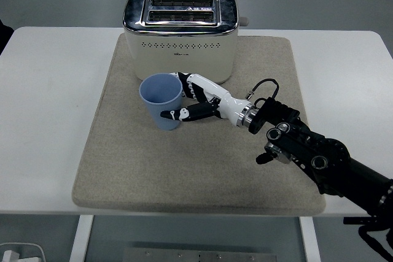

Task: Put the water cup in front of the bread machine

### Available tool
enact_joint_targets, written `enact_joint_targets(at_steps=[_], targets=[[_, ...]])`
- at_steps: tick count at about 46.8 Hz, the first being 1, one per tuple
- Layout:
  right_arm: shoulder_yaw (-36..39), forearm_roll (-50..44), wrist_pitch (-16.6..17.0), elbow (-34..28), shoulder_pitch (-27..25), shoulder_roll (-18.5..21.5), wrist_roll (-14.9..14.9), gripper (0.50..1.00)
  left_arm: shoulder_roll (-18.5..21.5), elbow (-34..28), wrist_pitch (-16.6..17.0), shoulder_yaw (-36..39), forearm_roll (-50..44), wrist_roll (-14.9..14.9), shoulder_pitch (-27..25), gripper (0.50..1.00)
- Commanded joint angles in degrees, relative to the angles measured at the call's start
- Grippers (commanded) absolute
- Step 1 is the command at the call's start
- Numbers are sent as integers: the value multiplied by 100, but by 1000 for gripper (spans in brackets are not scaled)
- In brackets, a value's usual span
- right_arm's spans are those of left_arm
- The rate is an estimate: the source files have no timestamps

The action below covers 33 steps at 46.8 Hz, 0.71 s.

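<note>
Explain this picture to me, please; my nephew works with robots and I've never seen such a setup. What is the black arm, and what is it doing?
The picture comes from a camera high on the robot's own side, looking down over a white table. The black arm entering from the right is the robot's right arm, ending in a five-fingered right hand. Its fingers are wrapped around a blue water cup, which stands upright on a beige mat. Just behind the cup sits a cream toaster, the "bread machine". The left arm is out of view.
</note>
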Motion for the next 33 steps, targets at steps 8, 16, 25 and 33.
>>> enact_joint_targets(at_steps=[8,16,25,33], targets=[[-12,9,-5,1,-36,0,15,870,0,0,0,0,0,14,0,1000],[-4,26,-5,9,-45,0,33,924,0,0,0,0,0,-3,0,1000],[-4,35,4,9,-53,0,33,924,0,0,0,0,0,-3,0,1000],[5,44,-5,18,-54,0,33,926,0,0,0,0,0,-3,0,1000]])
